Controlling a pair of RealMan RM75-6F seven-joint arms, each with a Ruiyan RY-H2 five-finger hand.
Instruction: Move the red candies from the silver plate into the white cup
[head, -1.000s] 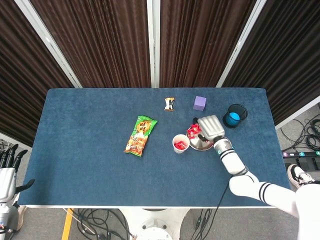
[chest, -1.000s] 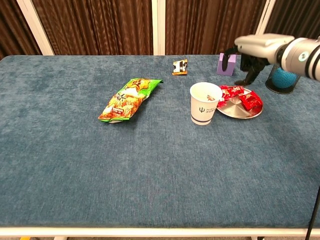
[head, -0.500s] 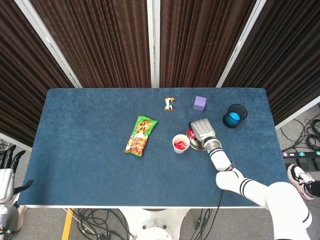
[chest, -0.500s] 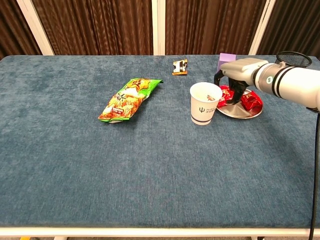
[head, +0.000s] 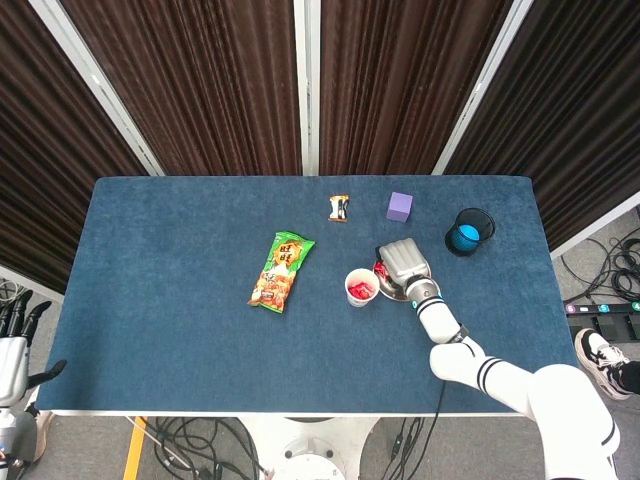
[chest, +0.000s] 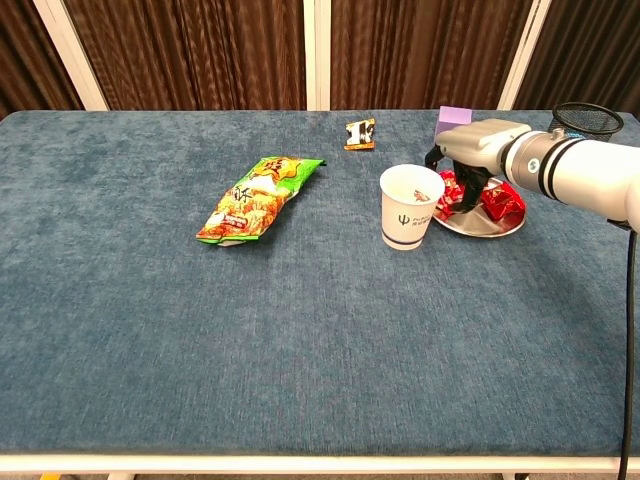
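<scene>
A dark blue, felt-like tabletop (head: 180, 270) stands before dark brown pleated curtains (head: 210, 80) split by white vertical and slanting frame bars (head: 306, 85), with black cables (head: 190, 440) tangled on the pale grey floor (head: 90, 445) below its front edge.

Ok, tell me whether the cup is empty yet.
Not empty. The head view shows red candies inside the upright cup; more remain on the plate.

The right hand (head: 402, 262) lies over the silver plate (head: 392, 293) beside the white cup (head: 361, 287).
</scene>
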